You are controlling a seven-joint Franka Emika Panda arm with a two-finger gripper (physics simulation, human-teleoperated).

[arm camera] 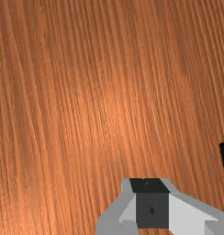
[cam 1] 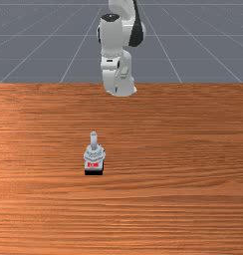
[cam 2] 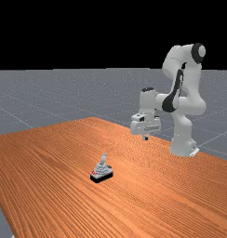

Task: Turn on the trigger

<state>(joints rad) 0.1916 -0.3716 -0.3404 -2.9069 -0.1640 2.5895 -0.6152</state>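
Front view is showing the trigger [cam 1: 94, 156] on the table [cam 1: 168, 199], ahead of and below the claw [cam 2: 146, 138], slightly to the front view's left, so the reach is probably going forward and down. Whether the claw is standing apart or together, I cannot tell. A grey stick [cam 1: 93, 140] is rising nearly upright above a black base [cam 1: 93, 173] and red marking [cam 1: 93, 165].

Grey trigger [cam 1: 95, 155], black base [cam 1: 93, 173], red marking [cam 1: 93, 164], lever [cam 1: 93, 140] upward, on table [cam 1: 188, 209]

In the far view, tool [cam 2: 146, 138] above the orange-brown table [cam 2: 50, 162], well apart from grey trigger [cam 2: 102, 168] with black base [cam 2: 96, 179].
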